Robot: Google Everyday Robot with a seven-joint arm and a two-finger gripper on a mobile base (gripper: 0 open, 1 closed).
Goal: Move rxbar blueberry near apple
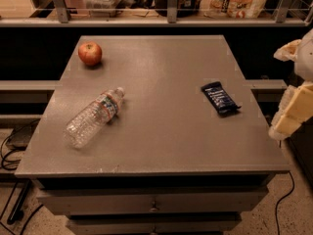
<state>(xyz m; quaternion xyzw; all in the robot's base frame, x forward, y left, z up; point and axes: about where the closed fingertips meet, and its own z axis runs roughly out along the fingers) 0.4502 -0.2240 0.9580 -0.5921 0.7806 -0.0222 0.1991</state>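
1. Because nothing has been lifted yet, the grey table point(166, 106), which has drawers beneath it, carries all three loose items, spread well apart on its flat top.
2. The robot's cream-coloured gripper point(292, 109) hangs at the right edge of the view, off the table's right side and near the snack bar. Nothing is seen in it, and it is wide open. It appears to be placed on the side nearest the bar, ready for a reach.
3. A clear plastic water bottle point(94, 116) lies on its side at the front left, cap pointing toward the back right. It plays no part in the task. It sits in front of the straight line from bar to apple, so a direct carry would probably clear it.
4. The rxbar blueberry point(220, 98), in a dark navy wrapper, lies flat and angled near the table's right edge, untouched.
5. The red apple point(90, 53) stands near the back left corner, well apart from the bar, so the task looks barely begun.
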